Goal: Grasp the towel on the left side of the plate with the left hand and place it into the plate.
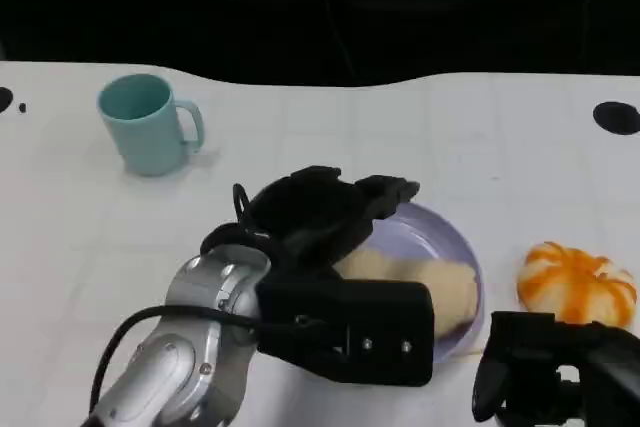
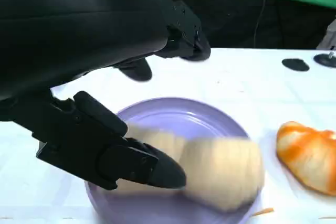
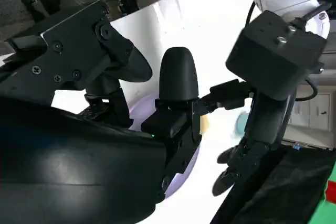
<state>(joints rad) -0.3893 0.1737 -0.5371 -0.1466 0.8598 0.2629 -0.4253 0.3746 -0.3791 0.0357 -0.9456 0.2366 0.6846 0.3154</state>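
Note:
A cream towel (image 1: 425, 285) lies rolled inside the lavender plate (image 1: 458, 239) at centre right of the table. My left hand (image 1: 322, 213) hovers over the plate's left part with its fingers spread and nothing between them. In the left wrist view the towel (image 2: 223, 170) looks blurred on the plate (image 2: 173, 109), just beyond the fingers (image 2: 131, 163), which do not touch it. My right hand (image 1: 545, 367) hovers near the front edge, right of the plate, holding nothing. In the right wrist view its fingers (image 3: 176, 77) are apart, and the left hand (image 3: 239, 166) hangs beyond them.
A teal mug (image 1: 148, 123) stands at the back left. An orange-and-white striped round object (image 1: 578, 283) lies right of the plate, close to my right hand. A black disc (image 1: 615, 117) sits at the far right. The table's far edge meets darkness.

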